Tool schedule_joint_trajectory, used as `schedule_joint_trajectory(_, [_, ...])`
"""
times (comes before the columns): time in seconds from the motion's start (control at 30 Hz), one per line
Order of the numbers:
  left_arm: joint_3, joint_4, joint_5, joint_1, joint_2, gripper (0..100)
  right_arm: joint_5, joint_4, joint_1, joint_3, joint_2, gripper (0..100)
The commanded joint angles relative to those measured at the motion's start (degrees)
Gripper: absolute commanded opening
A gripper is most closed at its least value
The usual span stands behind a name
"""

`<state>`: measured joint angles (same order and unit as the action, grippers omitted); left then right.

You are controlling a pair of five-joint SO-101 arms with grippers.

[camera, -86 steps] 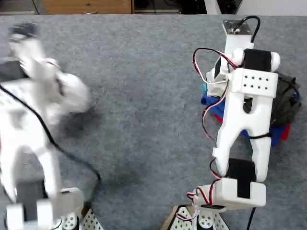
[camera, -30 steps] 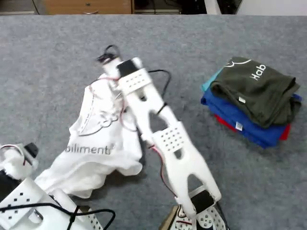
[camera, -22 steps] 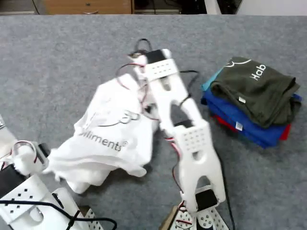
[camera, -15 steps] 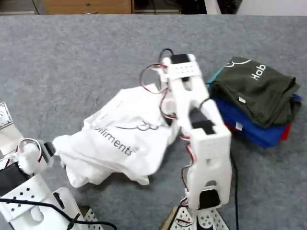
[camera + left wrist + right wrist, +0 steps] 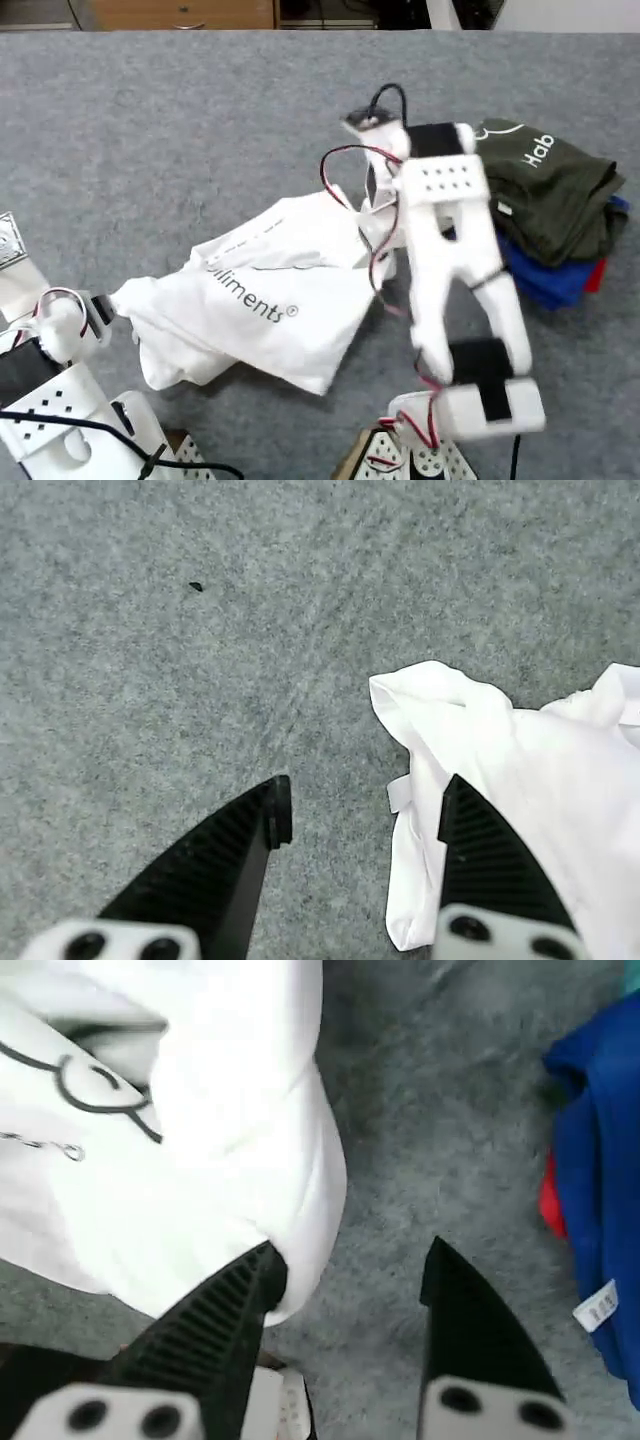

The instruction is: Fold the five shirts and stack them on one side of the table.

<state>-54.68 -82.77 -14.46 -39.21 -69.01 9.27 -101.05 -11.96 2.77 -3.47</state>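
High view gives you the white shirt (image 5: pixel 270 300) lying crumpled from the centre of the counter (image 5: pixel 200 120) toward 8 o'clock, and the stack of folded shirts (image 5: pixel 545 190) at 3 o'clock, its near edge hidden behind the right arm (image 5: pixel 450 220), so its layers cannot all be counted. Right wrist view shows you the right pincer (image 5: pixel 352 1265) spread open over bare counter, white cloth bunched against one finger. Your left pincer (image 5: pixel 366 798), between 8 and 9 o'clock, gapes too, gripping nothing, the shirt's hem just beside one finger and cut off at the frame edge.
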Motion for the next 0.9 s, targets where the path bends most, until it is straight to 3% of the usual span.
schedule_joint_trajectory(0.0, [0.4, 0.8, 0.4, 0.2, 0.0, 24, -2.2, -0.7, -5.0, -1.8, -5.8, 22.1])
schedule_joint_trajectory(0.23, [1.1, -1.1, 0.4, 0.1, 0.0, 24, -8.6, 3.8, -13.5, -13.3, 4.6, 21.7])
schedule_joint_trajectory(0.53, [1.9, -1.8, 0.0, -4.1, 0.0, 24, -12.3, -1.3, -16.4, -38.4, 10.9, 21.7])
schedule_joint_trajectory(0.7, [1.9, -2.0, 0.3, -4.6, 0.0, 24, -12.0, 0.0, -20.4, -38.2, 11.3, 21.7])
schedule_joint_trajectory(0.87, [1.9, -2.1, 0.4, -4.6, 0.0, 24, -12.3, 4.7, -26.9, -34.9, 23.9, 21.7])
